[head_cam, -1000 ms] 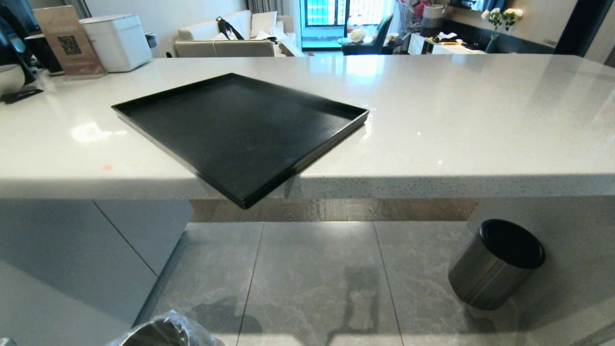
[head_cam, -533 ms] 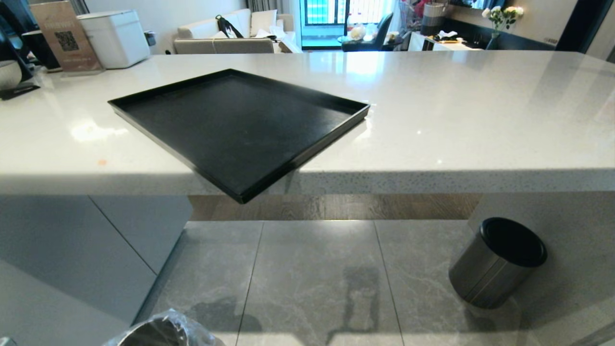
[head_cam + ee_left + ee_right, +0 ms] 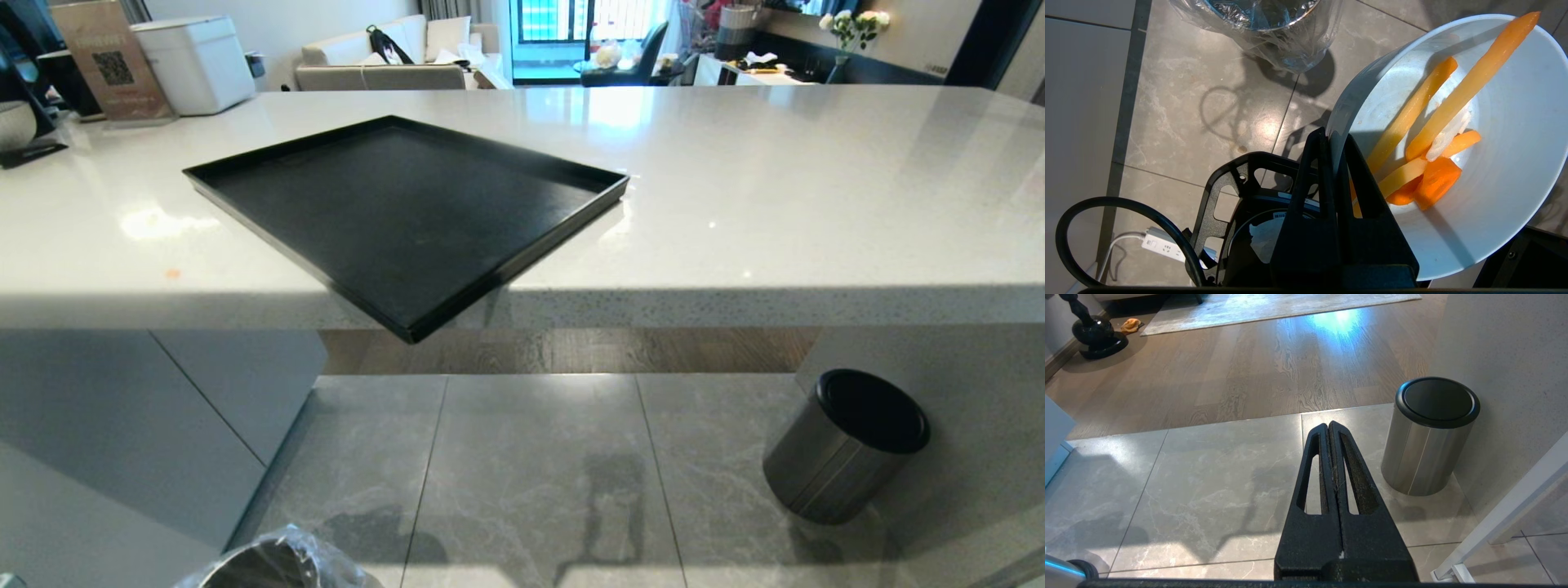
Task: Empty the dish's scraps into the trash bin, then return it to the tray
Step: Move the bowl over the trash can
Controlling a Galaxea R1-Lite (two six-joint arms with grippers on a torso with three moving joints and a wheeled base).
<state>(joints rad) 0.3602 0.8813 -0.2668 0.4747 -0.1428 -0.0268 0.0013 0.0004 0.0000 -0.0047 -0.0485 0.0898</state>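
Left wrist view shows the left tool (image 3: 1336, 141) clamped on the rim of the dish (image 3: 1506, 171), a glossy pale blue-white bowl filling the right of the frame, tilted, its edge cut off. Inside lie the scraps (image 3: 1437, 134): long yellow-orange sticks, shorter orange bits and a pale sliver. At upper centre stands the trash bin (image 3: 1265, 24), its crinkled clear liner visible, its top cropped. Head view shows the black tray (image 3: 400, 212) bare on the table (image 3: 816, 212), one corner overhanging. A sign (image 3: 110, 61) at upper left bears a QR code; its text is unreadable. Right tool (image 3: 1329, 426) is pressed closed, holding nothing.
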